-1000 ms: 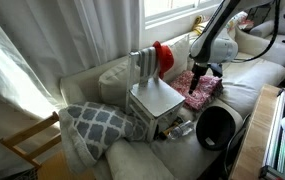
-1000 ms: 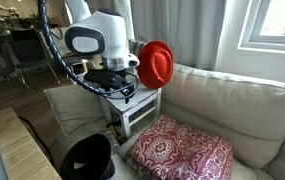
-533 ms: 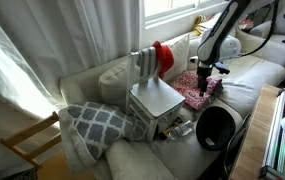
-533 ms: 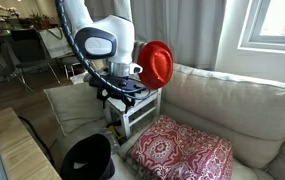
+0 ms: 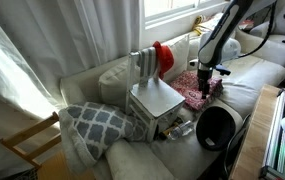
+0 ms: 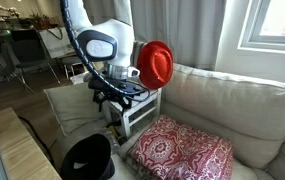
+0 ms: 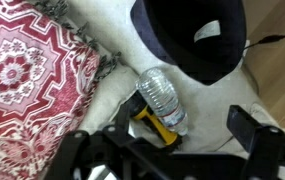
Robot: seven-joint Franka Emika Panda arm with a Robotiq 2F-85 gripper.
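Note:
My gripper [image 7: 162,150] is open and empty, its two dark fingers [image 7: 252,135] spread wide at the bottom of the wrist view. Just beyond them a clear plastic bottle [image 7: 164,97] lies on the pale sofa seat, on top of a yellow and black tool [image 7: 152,125]. A black hat [image 7: 192,35] lies beyond the bottle, and a red patterned cushion [image 7: 27,80] is to the left. In both exterior views the gripper [image 5: 206,88] [image 6: 117,98] hangs above the sofa, beside a small white chair [image 5: 154,100].
A red hat [image 6: 155,63] hangs on the white chair's backrest. The black hat [image 5: 219,127] lies near the sofa's front edge and the red cushion [image 6: 182,148] on the seat. A grey patterned cushion [image 5: 92,122] leans beside the chair. Curtains and a window stand behind.
The arm shifted a little sideways over the sofa between one second and half a second ago. Since then it has kept moving, slightly downward, with the jaws still open.

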